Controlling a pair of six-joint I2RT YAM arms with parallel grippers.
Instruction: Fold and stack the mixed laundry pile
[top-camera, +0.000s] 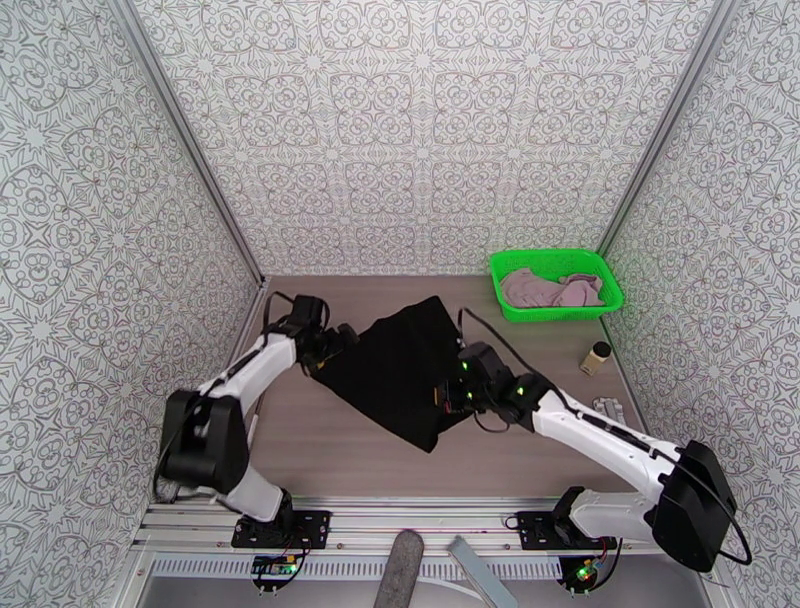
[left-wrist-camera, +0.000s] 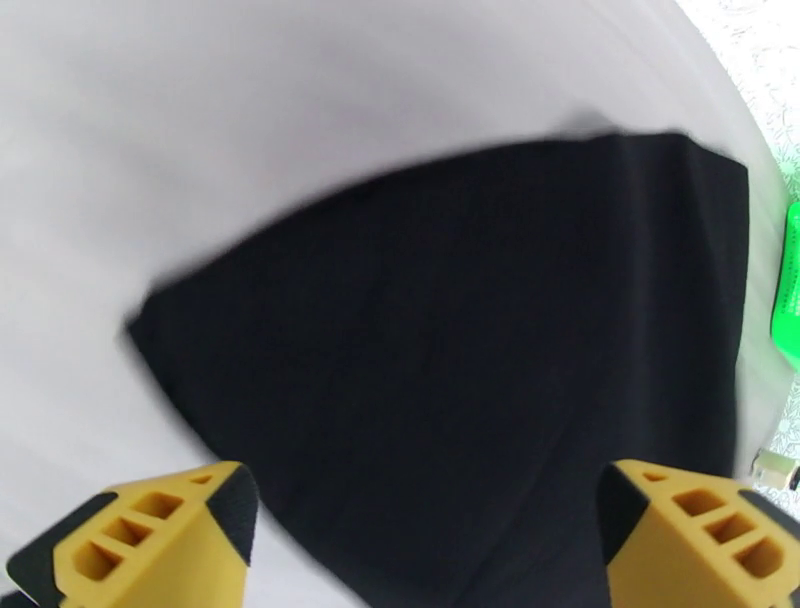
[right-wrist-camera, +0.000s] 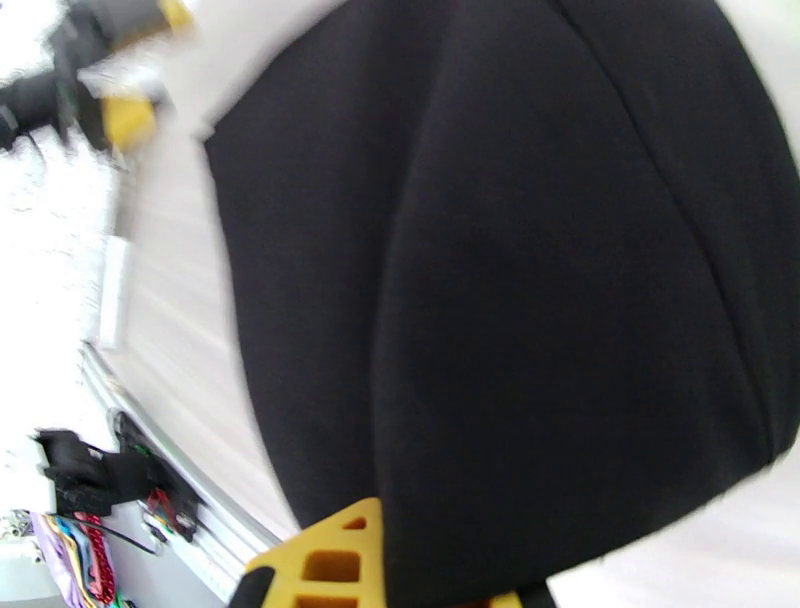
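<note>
The left pincer stands spread wide at the 9 o'clock corner of the black garment, nothing between its fingers. The right pincer is pressed together on the cloth's 3 o'clock edge, so the right arm looks to be the one holding it. The garment lies mid-counter between them, a smooth, matte diamond with its long axis roughly 12 to 6 o'clock, while the mauve garment sits crumpled in the green basket at 2 o'clock, well apart.
</note>
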